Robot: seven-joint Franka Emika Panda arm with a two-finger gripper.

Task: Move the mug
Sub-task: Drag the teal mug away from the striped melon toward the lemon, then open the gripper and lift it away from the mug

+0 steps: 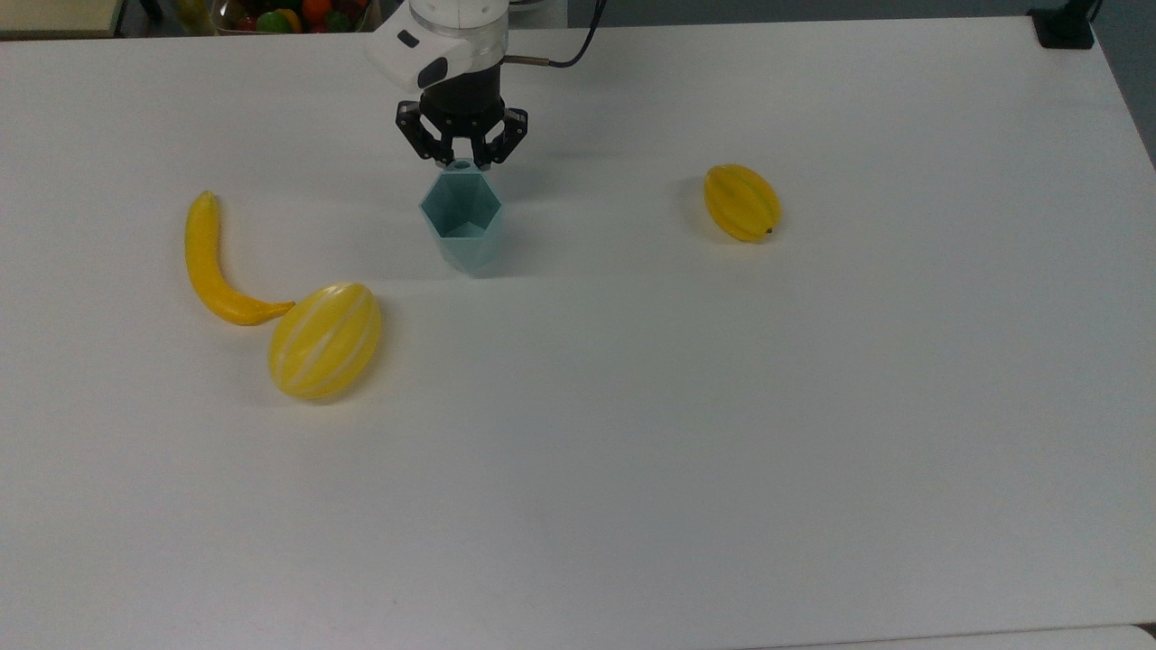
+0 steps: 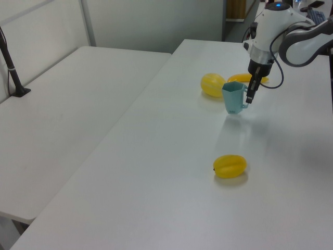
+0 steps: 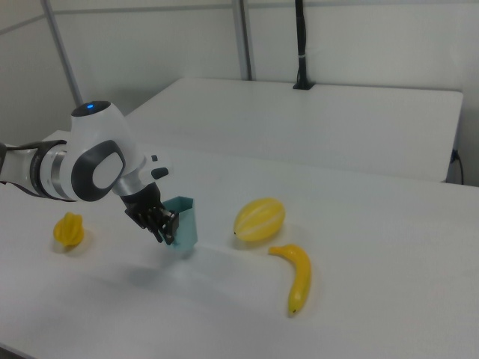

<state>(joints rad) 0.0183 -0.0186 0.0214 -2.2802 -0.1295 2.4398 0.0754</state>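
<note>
The pale teal faceted mug (image 1: pixel 461 226) is upright near the top view's far middle, its small tab handle pointing towards the arm. My gripper (image 1: pixel 462 163) is shut on that handle from above. In the left view the mug (image 2: pixel 233 98) hangs just left of the gripper (image 2: pixel 250 97), right of the melon, and looks slightly off the table. In the right view the mug (image 3: pixel 183 222) sits against the gripper (image 3: pixel 168 224), with a soft shadow on the table beneath it.
A striped yellow melon (image 1: pixel 325 340) and a banana (image 1: pixel 213 264) lie at the top view's left. A ribbed yellow fruit (image 1: pixel 742 202) lies to the right of the mug. A bin of coloured fruit (image 1: pixel 289 15) stands beyond the far edge. A second white table (image 2: pixel 67 104) adjoins this one.
</note>
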